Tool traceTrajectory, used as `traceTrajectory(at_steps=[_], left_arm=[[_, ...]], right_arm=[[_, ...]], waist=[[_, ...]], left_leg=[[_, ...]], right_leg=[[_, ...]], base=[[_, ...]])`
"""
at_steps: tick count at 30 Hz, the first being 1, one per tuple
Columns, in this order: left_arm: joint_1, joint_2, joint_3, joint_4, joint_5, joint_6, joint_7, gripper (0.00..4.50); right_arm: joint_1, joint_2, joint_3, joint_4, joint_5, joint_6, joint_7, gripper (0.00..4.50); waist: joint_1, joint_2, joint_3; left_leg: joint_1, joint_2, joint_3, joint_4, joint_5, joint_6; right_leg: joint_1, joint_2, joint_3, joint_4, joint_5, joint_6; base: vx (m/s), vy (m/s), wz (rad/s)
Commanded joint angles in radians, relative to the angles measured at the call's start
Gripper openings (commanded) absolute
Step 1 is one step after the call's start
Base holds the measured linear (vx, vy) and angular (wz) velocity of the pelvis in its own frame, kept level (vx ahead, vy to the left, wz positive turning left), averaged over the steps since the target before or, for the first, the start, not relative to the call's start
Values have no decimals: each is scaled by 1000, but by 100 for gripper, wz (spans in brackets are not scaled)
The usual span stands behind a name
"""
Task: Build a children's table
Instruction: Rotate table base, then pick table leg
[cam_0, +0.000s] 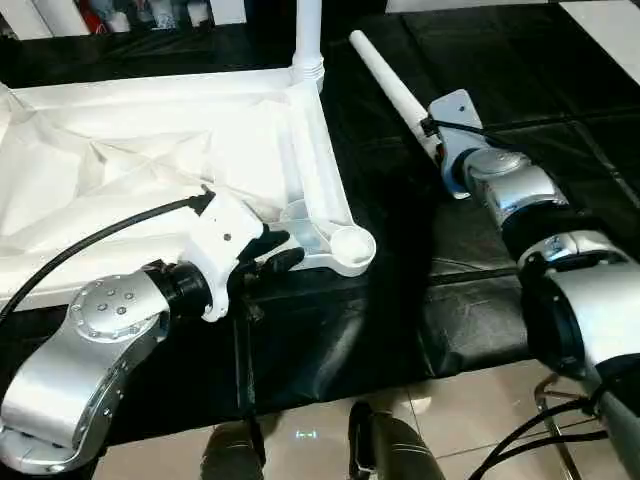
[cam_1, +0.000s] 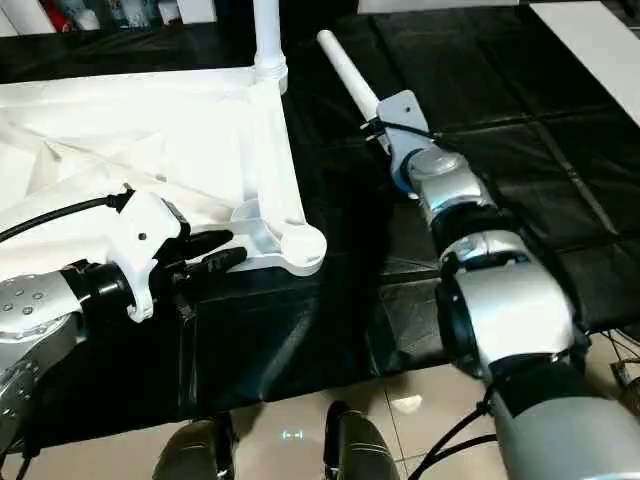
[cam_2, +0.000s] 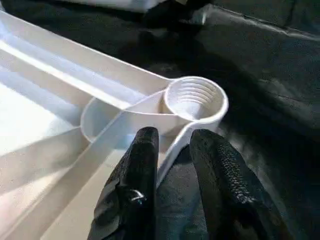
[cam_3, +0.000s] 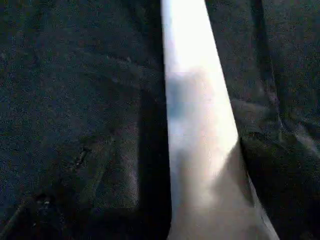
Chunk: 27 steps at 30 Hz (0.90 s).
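White plastic makes up the children's table top (cam_0: 150, 150), lying ribbed underside up on the black-covered counter (cam_0: 400, 300) at the left, one leg (cam_0: 308, 35) already standing in its far corner socket. The left end effector (cam_0: 275, 252) sits at the near corner, its fingers (cam_2: 135, 180) slightly parted astride the rim just beside the empty threaded socket (cam_2: 192, 97); they are not seen clamping anything. To the right, a loose tapered leg (cam_0: 390, 75) lies on the counter, with the right end effector (cam_0: 440, 135) at its near end; from the wrist view the leg runs straight out from between the jaws, which I judge spread wide, not gripping. Risks: the round leg may roll away as the jaws close on it; the top may slide on the slick cover if the left end effector lets go of the rim. Beyond, cluttered items (cam_0: 150, 12) line the counter's far edge; nothing stands between leg and socket.
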Motion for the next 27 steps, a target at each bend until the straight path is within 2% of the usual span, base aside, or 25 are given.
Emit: traceTrajectory(at_steps=[1, 4, 5, 9, 12, 16, 18, 19, 20, 21, 22, 25, 27], left_arm=[[-2, 16, -8, -22, -20, 16, -22, 128], [-7, 17, -18, -20, -24, 17, -28, 128], [-10, 17, -20, -18, -25, 16, -28, 134], [-26, 9, -30, -1, -29, 11, -16, 134], [-36, 17, -43, 11, -27, 1, -17, 134], [-41, 19, -49, 26, -19, -14, -20, 134], [-42, 19, -51, 30, -18, -19, -20, 134], [-44, 20, -56, 40, -14, -32, -22, 134], [-44, 20, -56, 41, -13, -33, -21, 134], [-45, 19, -59, 46, -12, -38, -21, 134], [-46, 19, -60, 48, -12, -41, -21, 134], [-47, 21, -73, 67, -10, -63, -21, 134], [-47, 21, -76, 72, -8, -70, -21, 134]], right_arm=[[-11, -21, 14, 35, -19, 69, 68, 450], [-24, -35, 23, 43, -29, 90, 118, 450], [-27, -37, 22, 44, -30, 95, 126, 424], [-35, -55, 33, 50, -46, 99, 162, 412], [-37, -62, 51, 51, -73, 106, 194, 377], [-36, -71, 57, 51, -82, 109, 212, 354], [-35, -73, 57, 52, -84, 111, 216, 327], [-34, -77, 52, 52, -82, 114, 217, 327], [-33, -77, 51, 52, -80, 115, 218, 311], [-32, -79, 47, 52, -76, 117, 221, 311], [-31, -80, 45, 52, -75, 118, 222, 289], [-21, -84, 42, 52, -80, 120, 238, 275], [-17, -85, 44, 52, -83, 121, 244, 244]], waist=[[3, 4, -78], [3, 5, -79], [4, 5, -78], [4, 6, -88], [5, 5, -92], [5, 5, -99], [6, 6, -102], [6, 8, -107], [7, 7, -105], [7, 9, -109], [8, 8, -107], [10, 12, -111], [11, 12, -113]], left_leg=[[19, 6, 10, -44, -49, 103], [19, 8, 11, -42, -40, 111], [19, 8, 11, -42, -38, 113], [20, 9, 12, -37, -23, 120], [18, 9, 12, -34, -21, 125], [18, 9, 12, -31, -19, 126], [18, 9, 11, -29, -15, 127], [18, 9, 11, -27, -18, 126], [18, 9, 12, -27, -28, 123], [17, 10, 11, -25, -39, 118], [16, 10, 11, -25, -53, 112], [18, 11, 10, -23, -87, 93], [19, 10, 10, -22, -102, 82]], right_leg=[[82, -52, 42, -36, 50, -317], [82, -53, 42, -35, 55, -325], [82, -54, 42, -35, 58, -329], [85, -54, 42, -31, 76, -344], [87, -54, 42, -30, 75, -352], [89, -54, 41, -28, 73, -357], [89, -54, 41, -26, 77, -359], [90, -54, 41, -25, 76, -361], [88, -54, 42, -26, 65, -360], [90, -55, 42, -25, 53, -361], [89, -55, 42, -26, 36, -358], [88, -57, 42, -27, -13, -351], [88, -56, 41, -29, -31, -344]], base=[[0, 0, 0], [0, 0, 0], [0, 0, 0], [0, 0, 0], [0, 0, 0], [0, 0, 0], [0, 0, 0], [0, 0, 0], [0, 0, 0], [0, 0, 0], [0, 0, 0], [0, 0, 0], [0, 0, 0]])
